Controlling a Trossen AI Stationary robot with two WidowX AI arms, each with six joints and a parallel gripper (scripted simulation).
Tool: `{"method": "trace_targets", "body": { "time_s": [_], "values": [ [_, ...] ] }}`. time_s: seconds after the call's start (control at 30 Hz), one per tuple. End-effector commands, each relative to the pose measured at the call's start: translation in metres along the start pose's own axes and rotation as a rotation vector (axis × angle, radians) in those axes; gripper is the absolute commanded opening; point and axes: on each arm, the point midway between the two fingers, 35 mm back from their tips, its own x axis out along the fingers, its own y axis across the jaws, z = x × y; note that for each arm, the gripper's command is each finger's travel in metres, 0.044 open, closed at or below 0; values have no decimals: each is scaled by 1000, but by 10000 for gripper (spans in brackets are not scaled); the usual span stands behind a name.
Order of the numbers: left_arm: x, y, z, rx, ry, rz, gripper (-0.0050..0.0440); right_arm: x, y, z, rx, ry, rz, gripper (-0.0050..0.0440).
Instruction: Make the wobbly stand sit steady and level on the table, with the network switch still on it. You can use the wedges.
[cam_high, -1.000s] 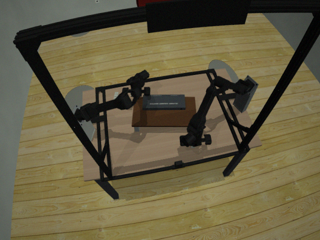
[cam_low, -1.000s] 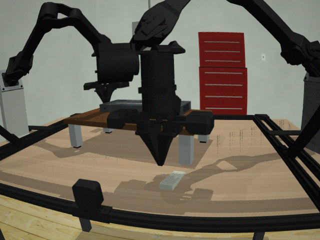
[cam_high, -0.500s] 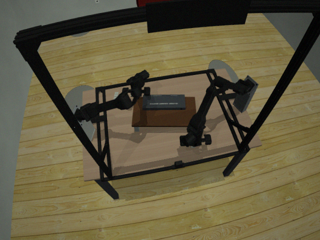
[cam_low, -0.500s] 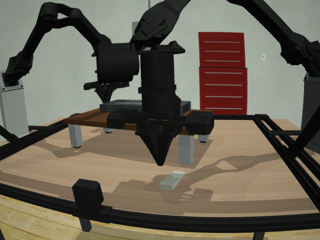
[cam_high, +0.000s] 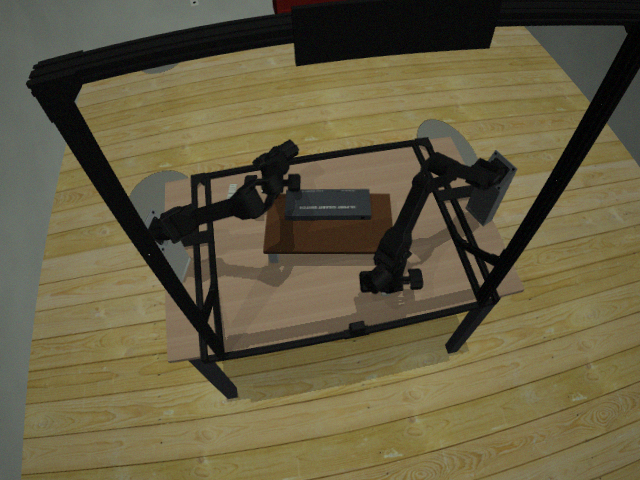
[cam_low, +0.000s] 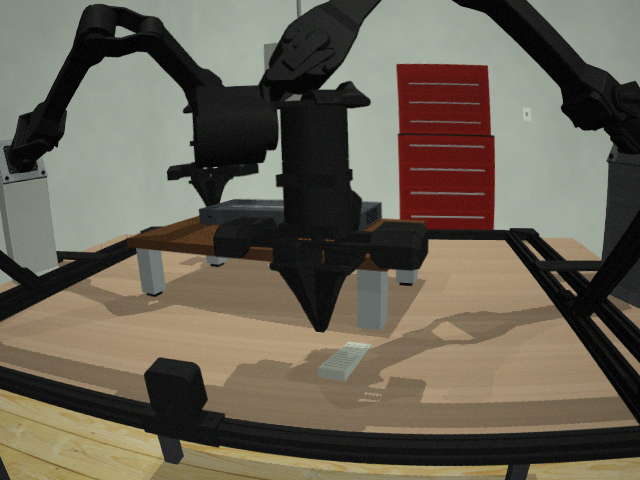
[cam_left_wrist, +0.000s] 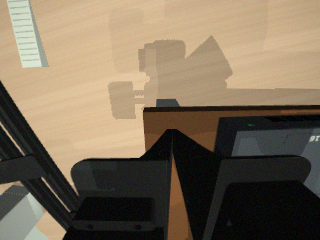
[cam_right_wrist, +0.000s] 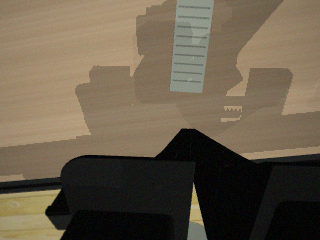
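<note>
Closed and empty, the left jaws (cam_high: 281, 192) (cam_low: 210, 204) and right jaws (cam_high: 388, 289) (cam_low: 321, 329) flank the brown stand (cam_high: 325, 237) (cam_low: 175, 232) (cam_left_wrist: 190, 117) on the wooden tabletop (cam_high: 310, 304) (cam_low: 248, 330) (cam_left_wrist: 75, 30) (cam_right_wrist: 50, 30).

Pale ridged wedge (cam_low: 344, 361) beneath a closed claw (cam_low: 321, 289).

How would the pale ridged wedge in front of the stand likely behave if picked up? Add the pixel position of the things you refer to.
The pale ridged wedge (cam_low: 343, 363) (cam_right_wrist: 192, 52) looks rigid, so probably won't bend. Its flat, elongated shape suggests it won't roll. The cross-lines may be ridges, perhaps giving the fingers some grip.
</note>
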Motion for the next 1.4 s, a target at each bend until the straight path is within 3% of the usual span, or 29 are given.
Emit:
{"method": "trace_targets", "body": {
  "time_s": [0.0, 1.2, 1.23, 1.37],
  "values": [
    [8, 4, 0, 4, 4, 19, 0, 1, 0, 0, 2, -4, -1, 0],
    [8, 4, 0, 4, 4, 19, 0, 1, 0, 0, 1, -4, -1, 0],
    [8, 4, 0, 4, 4, 19, 0, 60, -2, 1, -280, 0, -1, 0],
    [8, 4, 0, 4, 4, 19, 0, 60, -2, 1, -488, 2, 15, 0]
  ]
}}
